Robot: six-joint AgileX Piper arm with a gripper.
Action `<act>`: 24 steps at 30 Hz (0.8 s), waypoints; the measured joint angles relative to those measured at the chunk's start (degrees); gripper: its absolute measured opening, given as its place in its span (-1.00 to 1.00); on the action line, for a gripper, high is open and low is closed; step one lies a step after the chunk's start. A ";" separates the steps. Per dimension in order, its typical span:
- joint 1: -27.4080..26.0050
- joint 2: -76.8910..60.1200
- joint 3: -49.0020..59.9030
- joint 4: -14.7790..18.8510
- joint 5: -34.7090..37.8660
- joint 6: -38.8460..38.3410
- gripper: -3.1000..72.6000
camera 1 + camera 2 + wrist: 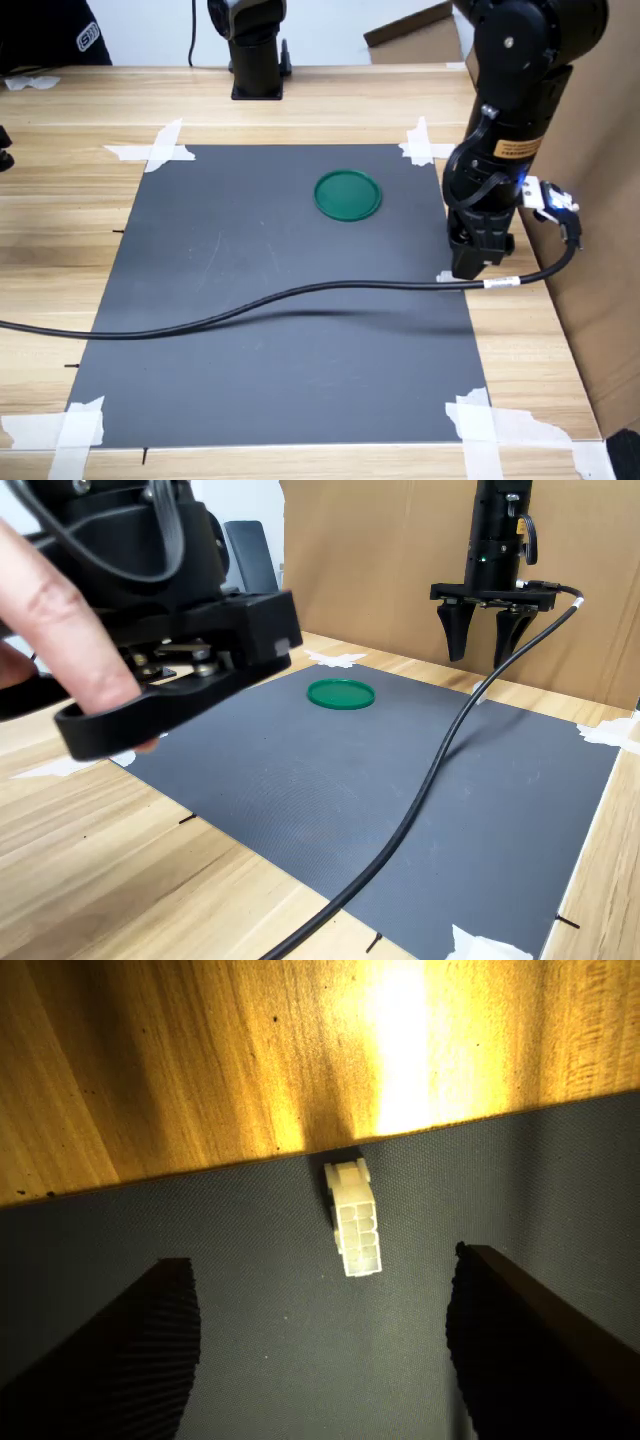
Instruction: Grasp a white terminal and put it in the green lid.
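Wrist view shows the tool spread wide above the white terminal at the mat's edge, so it looks mid-approach; next, descend, close, carry to the green lid.

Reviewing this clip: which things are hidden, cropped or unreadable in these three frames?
- White terminal: clear only in the wrist view; in the first exterior view the pincer blocks most of it, and it cannot be made out in the second exterior view.
- Pincer finger bases: cropped by the wrist view's edge.
- Green lid: outside the wrist view.
- Mat's near-left part: hidden in the second exterior view by a hand holding a black controller.
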 joint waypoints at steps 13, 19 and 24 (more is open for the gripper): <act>0.00 1.44 0.15 -1.98 -4.86 -1.82 0.68; 0.00 1.74 4.33 -2.15 -7.88 -1.88 0.68; 0.00 1.98 4.61 -2.15 -9.26 -1.88 0.68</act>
